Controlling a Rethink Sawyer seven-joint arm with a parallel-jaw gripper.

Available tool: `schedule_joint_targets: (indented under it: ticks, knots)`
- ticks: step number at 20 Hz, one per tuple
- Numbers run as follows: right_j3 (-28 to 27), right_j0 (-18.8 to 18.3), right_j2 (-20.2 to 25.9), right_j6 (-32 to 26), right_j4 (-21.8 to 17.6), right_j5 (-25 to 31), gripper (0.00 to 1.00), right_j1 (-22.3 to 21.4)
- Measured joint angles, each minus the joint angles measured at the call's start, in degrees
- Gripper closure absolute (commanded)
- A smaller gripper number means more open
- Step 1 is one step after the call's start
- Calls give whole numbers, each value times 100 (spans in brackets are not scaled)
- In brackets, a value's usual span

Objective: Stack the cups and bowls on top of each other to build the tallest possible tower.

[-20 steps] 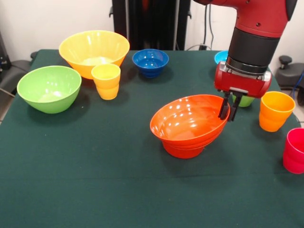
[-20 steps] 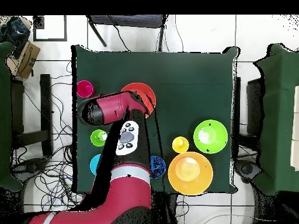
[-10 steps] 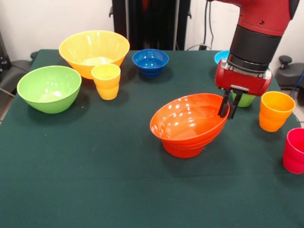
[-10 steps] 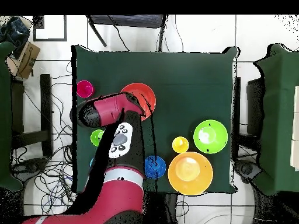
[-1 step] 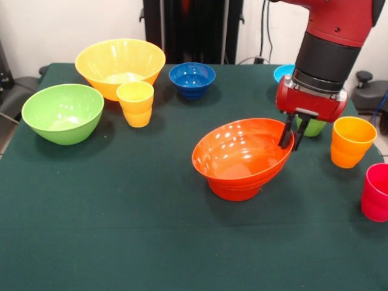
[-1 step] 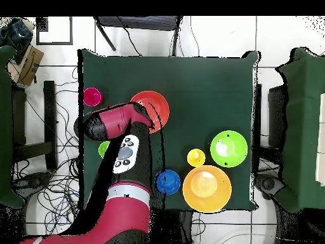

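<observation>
At worktop [image 5: 121, 230] right | end effector [image 5: 290, 134] pinches orange bowl [image 5: 241, 156] rim, bowl tilted on tower base | next: release, fetch cup [image 5: 352, 141]

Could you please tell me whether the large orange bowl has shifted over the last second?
Yes, slightly. In the front view the large orange bowl, gripped at its rim by the gripper, has shifted a little, towards the dark blue bowl.

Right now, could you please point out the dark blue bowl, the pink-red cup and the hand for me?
dark blue bowl [image 5: 191, 77]: front view, on its inner hollow.
pink-red cup [image 5: 377, 193]: front view, on its side wall.
hand [image 5: 290, 138]: front view, midway between its fingertips, at the large orange bowl's rim.
</observation>
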Motion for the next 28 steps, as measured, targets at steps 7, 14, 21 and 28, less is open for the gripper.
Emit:
schedule_joint_targets:
  ticks: [7, 14, 21, 28]
  knots:
    - [-143, 54, -96, 0, 1, -1, 100, 97]
    - [-245, 126, -245, 0, 1, 0, 100, 159]
    - [-312, 207, -401, 0, 1, -1, 100, 216]
    - [-312, 346, -566, 0, 1, 0, 100, 318]
